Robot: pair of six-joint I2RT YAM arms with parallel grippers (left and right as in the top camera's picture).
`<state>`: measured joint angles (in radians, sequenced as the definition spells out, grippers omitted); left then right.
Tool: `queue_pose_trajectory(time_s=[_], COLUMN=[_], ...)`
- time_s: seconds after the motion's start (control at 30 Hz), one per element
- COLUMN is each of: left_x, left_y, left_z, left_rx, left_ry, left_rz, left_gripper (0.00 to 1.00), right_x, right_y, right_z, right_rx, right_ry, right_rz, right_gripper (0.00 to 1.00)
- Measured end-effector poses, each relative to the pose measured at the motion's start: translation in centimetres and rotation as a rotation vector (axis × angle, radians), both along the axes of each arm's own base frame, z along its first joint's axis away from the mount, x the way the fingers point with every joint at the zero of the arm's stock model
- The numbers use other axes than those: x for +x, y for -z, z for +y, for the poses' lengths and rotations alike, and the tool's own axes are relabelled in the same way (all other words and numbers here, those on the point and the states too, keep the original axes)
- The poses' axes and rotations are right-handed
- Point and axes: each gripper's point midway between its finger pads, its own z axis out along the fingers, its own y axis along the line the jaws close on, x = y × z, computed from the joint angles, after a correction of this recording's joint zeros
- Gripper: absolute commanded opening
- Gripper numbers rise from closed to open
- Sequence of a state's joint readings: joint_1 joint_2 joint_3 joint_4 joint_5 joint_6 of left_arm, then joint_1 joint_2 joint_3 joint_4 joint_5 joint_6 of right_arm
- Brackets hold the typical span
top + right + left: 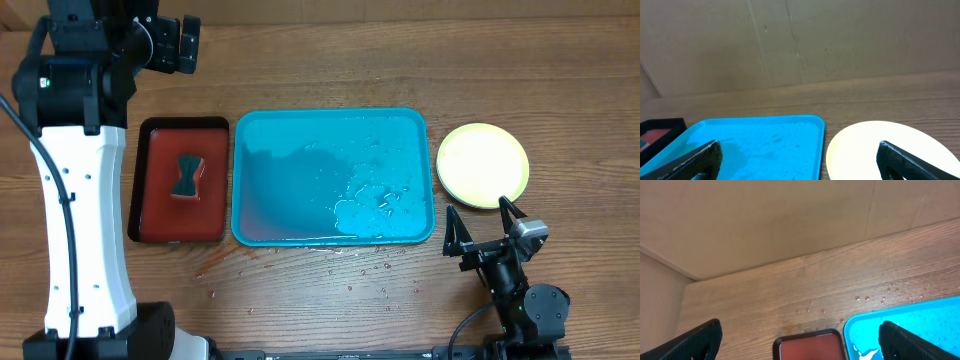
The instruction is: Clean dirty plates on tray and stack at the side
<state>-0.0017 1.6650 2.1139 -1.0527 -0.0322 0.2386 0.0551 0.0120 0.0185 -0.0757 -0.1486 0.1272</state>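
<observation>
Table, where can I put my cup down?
Bare wood runs behind the blue tray and red tray, and in front of them, with some water drops. It's crowded right, where the plate and right pincer nearly meet.

From overhead I see the tray (330, 112) at the middle of the table (350, 50), with water (365, 195) lying in its right half. A smaller tray (160, 222) lies just beside it on the left, with 1 small pad (186, 176) in it. To the right of the tray, apart from it, 1 plate (482, 160) lies on the table; I cannot tell whether more lie under it. The right gripper (477, 208) sits just before the plate. Droplets (375, 268) dot the table before the tray.
</observation>
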Motion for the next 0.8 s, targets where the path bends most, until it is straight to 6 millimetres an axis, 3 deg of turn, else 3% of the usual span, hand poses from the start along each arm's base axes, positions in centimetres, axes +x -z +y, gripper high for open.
queue_pose_trajectory(time_s=[0.1,0.37,0.47,0.57,0.67,0.8], left_x=[-1.8,-10.7,-12.4,-12.9,-13.4,-15.7], left_y=[-1.9,-9.2,-9.3,-6.0,-1.2,4.7], left_z=[-0.3,0.0,0.0,-0.3,-0.7,-1.1], left_rx=[0.008,0.011,0.007,0.001,-0.009,-0.02], left_ry=[0.001,-0.011,-0.011,0.002,0.028,0.048], left_rz=[-0.038,-0.317,-0.438,-0.467,-0.479,-0.513], left_gripper=[1.0,1.0,1.0,1.0,1.0,1.0], right_x=[0.0,0.0,0.0,0.0,0.0,0.0], right_y=[0.0,0.0,0.0,0.0,0.0,0.0], right_z=[0.0,0.0,0.0,0.0,0.0,0.0], right_rx=[0.0,0.0,0.0,0.0,0.0,0.0], right_ry=[0.0,0.0,0.0,0.0,0.0,-0.001], right_rz=[0.0,-0.001,-0.001,-0.002,-0.001,-0.001], right_gripper=[1.0,1.0,1.0,1.0,1.0,1.0])
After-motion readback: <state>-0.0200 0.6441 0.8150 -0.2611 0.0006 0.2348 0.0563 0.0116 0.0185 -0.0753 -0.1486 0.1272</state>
